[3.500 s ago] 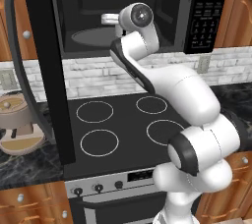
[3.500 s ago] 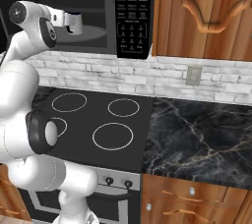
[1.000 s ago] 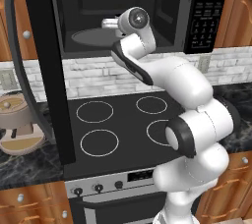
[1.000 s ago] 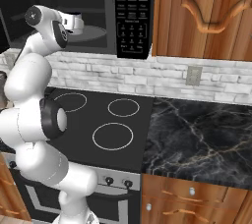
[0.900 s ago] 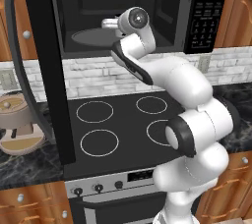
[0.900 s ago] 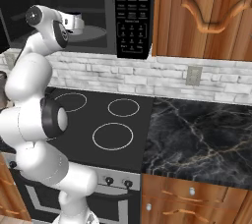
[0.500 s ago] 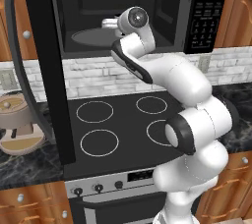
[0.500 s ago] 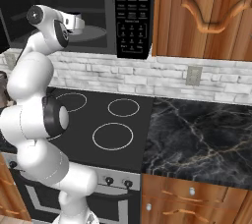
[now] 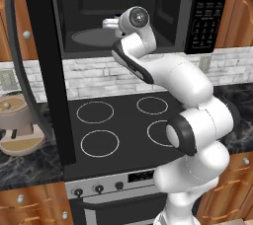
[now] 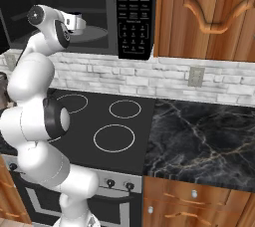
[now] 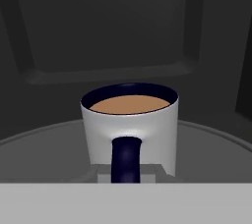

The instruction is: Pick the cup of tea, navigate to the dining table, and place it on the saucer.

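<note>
The cup of tea [image 11: 129, 120] is a pale mug with a navy rim, brown liquid inside and a navy handle turned toward the hand camera. It stands upright on the grey turntable [image 11: 211, 139] inside the microwave. My gripper [image 11: 127, 171] is shut on the cup's handle, with a grey pad showing on either side of it. From the base views the gripper [image 9: 109, 23] [image 10: 78, 23] reaches into the open microwave cavity above the stove. The dining table and the saucer are out of view.
The microwave door [image 9: 44, 71] hangs open to the left of the arm. Below lies a black stovetop [image 9: 118, 120] with ring burners. Dark marbled counter [image 10: 199, 141] runs to the right under wooden cabinets [image 10: 209, 12]. A beige appliance [image 9: 17, 125] stands on the left counter.
The arm has reached deeper inside the microwave to the cup's handle; the hand stayed almost still only over the last few moments. The cup has not moved.
</note>
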